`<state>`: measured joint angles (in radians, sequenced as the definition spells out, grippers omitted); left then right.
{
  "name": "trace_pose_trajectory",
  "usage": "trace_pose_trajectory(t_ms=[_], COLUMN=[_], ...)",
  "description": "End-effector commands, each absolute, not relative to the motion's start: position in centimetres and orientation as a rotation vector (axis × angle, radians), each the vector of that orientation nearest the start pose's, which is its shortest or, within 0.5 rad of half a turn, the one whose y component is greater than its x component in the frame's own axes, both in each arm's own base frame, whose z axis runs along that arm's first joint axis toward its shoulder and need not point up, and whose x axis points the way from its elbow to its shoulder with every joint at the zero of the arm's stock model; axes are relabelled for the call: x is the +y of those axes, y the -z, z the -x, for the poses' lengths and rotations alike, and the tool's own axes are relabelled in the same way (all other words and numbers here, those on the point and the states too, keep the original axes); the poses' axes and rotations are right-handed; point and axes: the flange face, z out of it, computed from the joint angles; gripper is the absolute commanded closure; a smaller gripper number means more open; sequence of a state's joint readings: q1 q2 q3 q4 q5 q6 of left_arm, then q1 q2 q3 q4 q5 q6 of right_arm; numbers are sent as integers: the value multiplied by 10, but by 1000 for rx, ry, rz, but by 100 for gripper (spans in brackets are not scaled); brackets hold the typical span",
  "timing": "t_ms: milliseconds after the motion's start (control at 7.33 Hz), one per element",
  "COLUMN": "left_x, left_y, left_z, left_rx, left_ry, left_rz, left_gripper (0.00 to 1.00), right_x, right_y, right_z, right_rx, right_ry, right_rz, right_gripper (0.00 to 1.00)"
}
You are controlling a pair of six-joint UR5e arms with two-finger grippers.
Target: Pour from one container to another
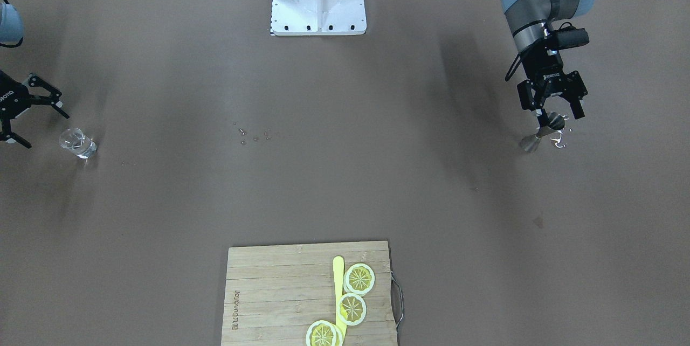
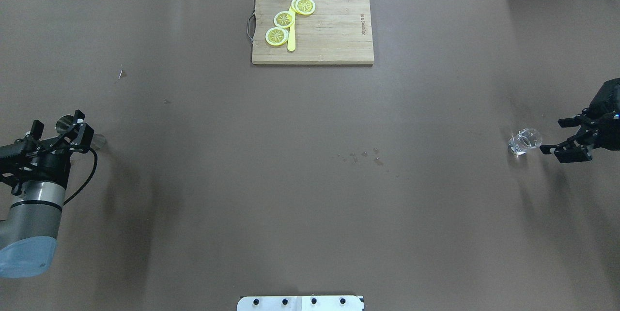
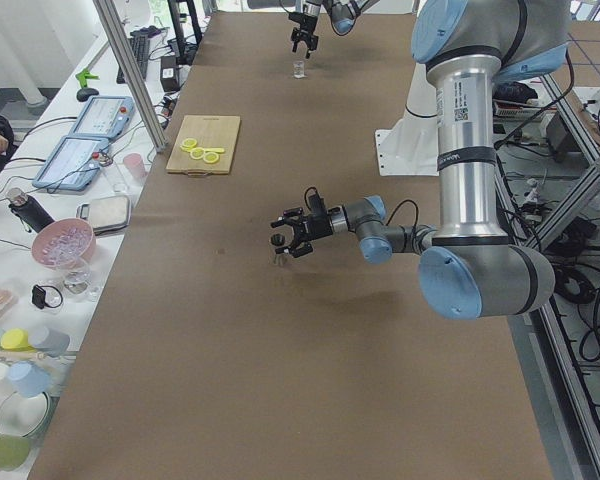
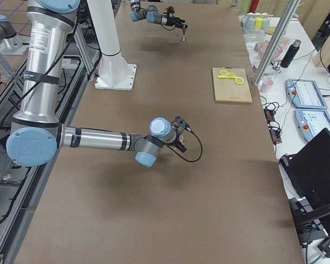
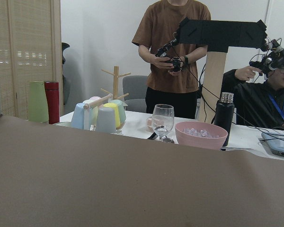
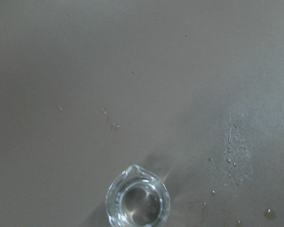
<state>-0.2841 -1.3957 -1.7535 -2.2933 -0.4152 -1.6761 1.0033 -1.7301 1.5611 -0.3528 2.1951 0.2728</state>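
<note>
Steel jigger (image 1: 543, 131) below the open, empty left gripper (image 1: 559, 115) may topple if gripped off-centre; right gripper (image 1: 46, 130) is open, empty.

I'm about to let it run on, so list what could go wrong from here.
1. The small glass stands just outside the open right gripper; a finger could nudge and tip it on approach.
2. Droplets lie beside it, so it may be wet and slip in a grasp.
3. The metal jigger stands on a narrow base by the open left gripper, far across from the glass; a long carry could spill.
</note>
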Motion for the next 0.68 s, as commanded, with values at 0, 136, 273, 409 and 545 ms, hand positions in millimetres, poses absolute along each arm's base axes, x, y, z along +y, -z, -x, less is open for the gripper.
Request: trace_pose_trajectory(t_ms=[0, 136, 273, 409, 545], left_x=[-333, -336, -338, -340, -341], left_y=[-552, -557, -563, -568, -572], left_z=[-356, -365, -371, -379, -383], left_rx=[541, 534, 524, 516, 510], left_ry=[741, 737, 731, 726, 723], left_rz=[-1192, -1192, -1193, -1193, -1193], left_gripper=[3, 3, 3, 3, 3], right_x=[-406, -402, -401, -402, -402], right_y=[-602, -601, -611, -625, -621], right_z=[179, 177, 178, 179, 179], right_rx=[-938, -947, -948, -952, -989], right_ry=[591, 595, 595, 595, 557], right_rz=[-736, -759, -755, -769, -776], right_gripper=[0, 0, 0, 0, 0])
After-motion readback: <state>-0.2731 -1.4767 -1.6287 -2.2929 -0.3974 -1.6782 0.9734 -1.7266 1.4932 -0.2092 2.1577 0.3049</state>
